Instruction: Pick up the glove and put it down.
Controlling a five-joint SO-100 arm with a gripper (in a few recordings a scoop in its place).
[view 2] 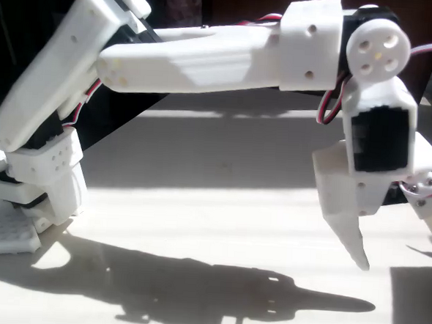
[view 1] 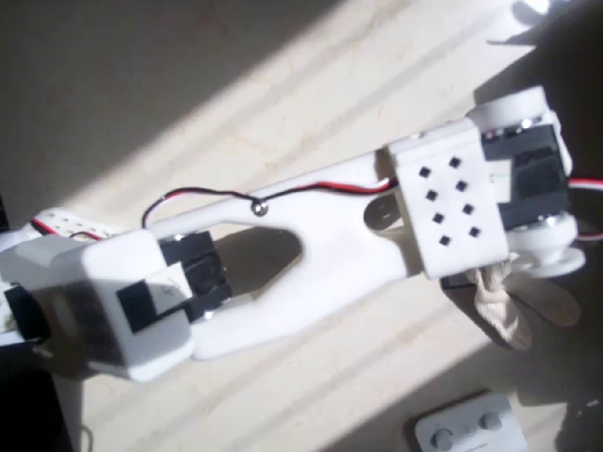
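White arm seen stretched across sunlit table in overhead view. Glove spotted under wrist, partly hidden, near white button device. Gripper held above table, fingers spread in fixed view, nothing grasped.

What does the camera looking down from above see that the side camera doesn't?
Only the overhead view shows the cream-beige knitted fabric glove, poking out from under the arm's head, and the white flat device with round buttons at the bottom edge. Only the fixed view shows the pincer from the side, its pointed white finger hanging above the table, and the arm's dark shadow stretched below. Both share the white plastic robot arm and the sunlit pale table.
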